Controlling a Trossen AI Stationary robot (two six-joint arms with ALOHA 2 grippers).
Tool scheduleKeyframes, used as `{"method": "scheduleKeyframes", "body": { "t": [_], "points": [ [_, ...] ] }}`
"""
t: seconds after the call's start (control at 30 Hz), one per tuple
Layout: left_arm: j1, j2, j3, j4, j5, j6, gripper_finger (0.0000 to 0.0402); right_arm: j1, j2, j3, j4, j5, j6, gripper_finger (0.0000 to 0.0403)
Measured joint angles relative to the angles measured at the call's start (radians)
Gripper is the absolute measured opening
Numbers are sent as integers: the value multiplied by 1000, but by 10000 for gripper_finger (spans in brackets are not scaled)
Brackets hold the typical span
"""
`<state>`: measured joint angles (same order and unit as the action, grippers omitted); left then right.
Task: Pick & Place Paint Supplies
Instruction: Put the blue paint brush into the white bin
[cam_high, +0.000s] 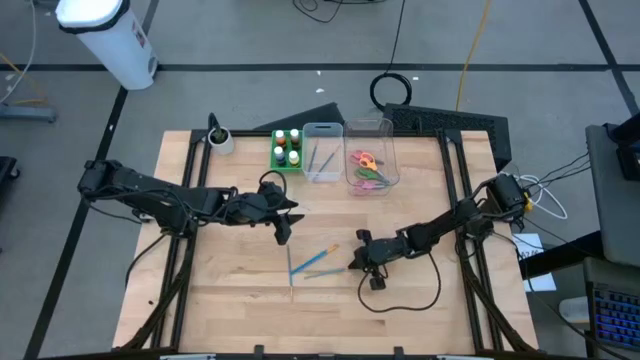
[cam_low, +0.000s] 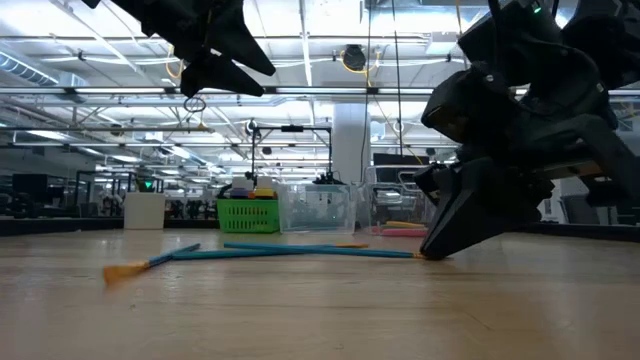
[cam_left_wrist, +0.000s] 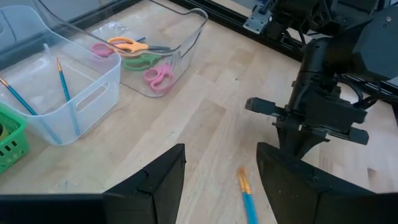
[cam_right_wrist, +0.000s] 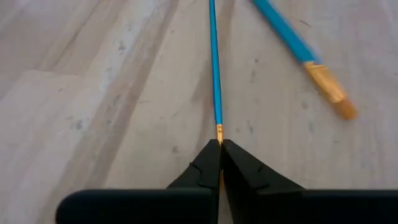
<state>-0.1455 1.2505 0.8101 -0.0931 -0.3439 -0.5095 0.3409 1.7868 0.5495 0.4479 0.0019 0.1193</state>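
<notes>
Brushes (cam_high: 312, 262): three on table (cam_high: 230, 290)

Bright, even overhead light from rows of ceiling strips in the low view. Soft, faint shadows on the wooden table (cam_high: 240, 280). Silhouetted, backlit arms there. Blurred foreground brush tip (cam_low: 125, 270), possibly out of focus. Slight glare on the clear bin (cam_left_wrist: 163, 56).
</notes>
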Motion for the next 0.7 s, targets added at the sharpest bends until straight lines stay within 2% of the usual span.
{"method": "scheduleKeyframes", "body": {
  "t": [0.2,0.33,0.7],
  "points": [
    [0,0,0,0,0,0,207,9,-34,-2,-7,20,-7,1],
    [0,0,0,0,1,-23,207,12,-126,-8,-9,34,-54,0],
    [0,10,1,53,-2,-49,207,55,-397,-5,-24,287,-93,0]
  ]
}}
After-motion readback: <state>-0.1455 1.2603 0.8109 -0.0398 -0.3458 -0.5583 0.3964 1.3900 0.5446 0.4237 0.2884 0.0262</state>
